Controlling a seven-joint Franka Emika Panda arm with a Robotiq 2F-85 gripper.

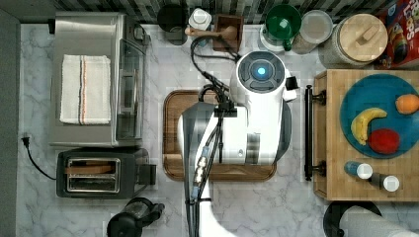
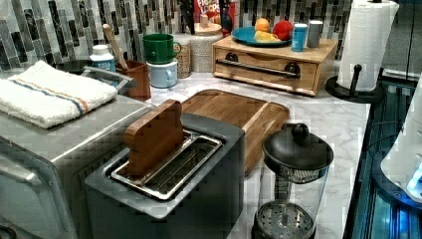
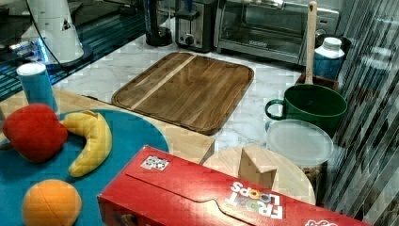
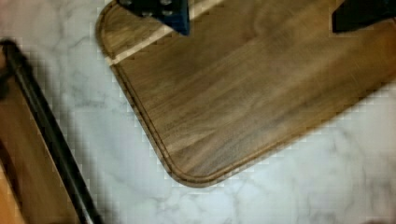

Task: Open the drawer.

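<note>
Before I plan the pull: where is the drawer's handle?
The black bar handle runs along the top view's left face of the drawer, between the walnut tray and blue plate.

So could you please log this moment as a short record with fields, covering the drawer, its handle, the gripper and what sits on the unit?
drawer: shut, front flush with its bamboo box
handle: black bar, nothing touching it
gripper: fingers apart, above the walnut tray, holding nothing
on top of the unit: blue plate with banana, apple, orange; two small containers beside it
</note>
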